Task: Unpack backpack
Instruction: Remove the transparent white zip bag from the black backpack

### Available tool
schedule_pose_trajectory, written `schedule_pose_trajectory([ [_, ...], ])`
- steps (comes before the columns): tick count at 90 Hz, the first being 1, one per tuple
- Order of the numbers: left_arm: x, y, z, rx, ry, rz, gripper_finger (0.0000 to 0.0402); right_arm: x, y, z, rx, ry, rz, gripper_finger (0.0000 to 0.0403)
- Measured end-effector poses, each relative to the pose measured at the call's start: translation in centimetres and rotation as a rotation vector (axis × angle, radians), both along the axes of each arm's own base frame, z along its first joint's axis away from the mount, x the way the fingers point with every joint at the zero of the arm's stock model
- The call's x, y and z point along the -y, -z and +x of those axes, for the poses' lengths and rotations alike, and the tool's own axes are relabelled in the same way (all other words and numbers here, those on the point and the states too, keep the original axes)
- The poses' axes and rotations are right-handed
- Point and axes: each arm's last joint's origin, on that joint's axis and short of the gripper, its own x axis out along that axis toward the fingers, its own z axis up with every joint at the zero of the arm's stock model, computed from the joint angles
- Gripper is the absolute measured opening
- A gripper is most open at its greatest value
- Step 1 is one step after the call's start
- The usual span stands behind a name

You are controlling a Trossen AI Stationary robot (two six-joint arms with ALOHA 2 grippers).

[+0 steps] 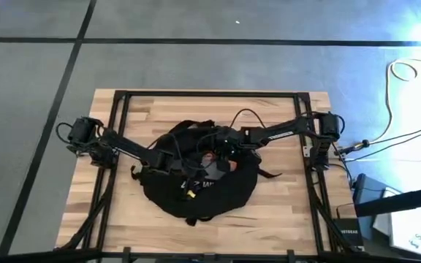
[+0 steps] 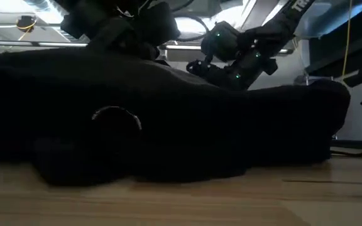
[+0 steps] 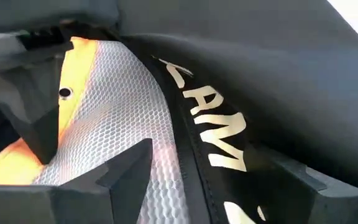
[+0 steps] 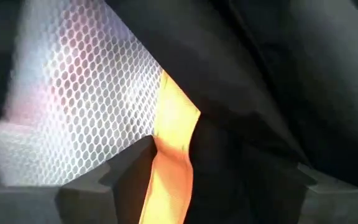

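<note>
The black backpack lies flat at the middle of the wooden table, white lettering beside its opening. Both arms reach into that opening from the left and right sides. My left gripper is open, straddling the opening's rim. My right gripper is open just to its right, over a white mesh layer and an orange piece inside. The orange piece also shows in the high view. In the low view the backpack hides both grippers' fingertips. My left gripper has one finger inside the opening over the mesh lining and the other outside the black lettered wall; whether either pad touches, I cannot tell. My right gripper has the orange piece's edge and black fabric between its fingers; I cannot tell whether it touches them.
Black frame rails run along the table's left, right and far sides. Cables and boxes sit off the right edge. Bare wood shows near and to the right of the backpack. Loose straps stick out at its right side.
</note>
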Motion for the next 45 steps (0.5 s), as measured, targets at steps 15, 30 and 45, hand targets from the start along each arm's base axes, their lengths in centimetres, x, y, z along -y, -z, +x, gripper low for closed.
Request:
schedule_pose_trajectory([
  [15,0.0,0.0,0.0,0.0,0.001,0.0,0.0239,-0.5,-0.7,0.5,0.087,-0.097,0.147,0.0221],
  [30,-0.1,0.0,0.0,-0.001,-0.012,0.012,0.0239,-0.9,-0.9,0.4,0.091,-0.164,0.232,0.0221],
  [45,-0.1,0.0,0.0,0.0,-0.01,0.019,0.0239,-2.3,-0.8,0.3,0.073,-0.22,0.272,0.0221],
])
